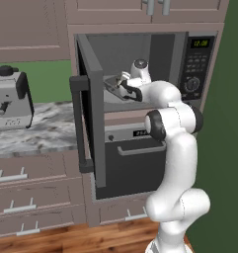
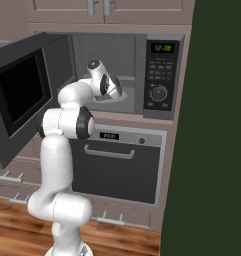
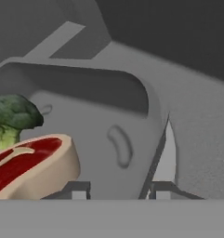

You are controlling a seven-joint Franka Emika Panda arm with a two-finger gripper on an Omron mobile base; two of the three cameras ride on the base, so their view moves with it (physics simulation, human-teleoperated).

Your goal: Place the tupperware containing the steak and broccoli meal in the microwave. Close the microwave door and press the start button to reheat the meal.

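The pincer (image 3: 115, 189) is open around the near wall of the tupperware (image 3: 104, 116) (steak (image 3: 34, 162) and broccoli (image 3: 13, 116) inside) within the microwave (image 2: 157, 75). Remaining: withdraw the arm, close the open door (image 1: 91, 113), press start.

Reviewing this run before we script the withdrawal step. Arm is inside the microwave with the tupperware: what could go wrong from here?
1. The gripper straddles the tupperware wall; a skewed pull-out could drag or tip the box, spilling the steak and broccoli.
2. The arm reaches deep into the microwave; a wide withdrawal could clip the frame or the keypad.
3. The microwave door stands open beside the arm, so closing early would hit it.
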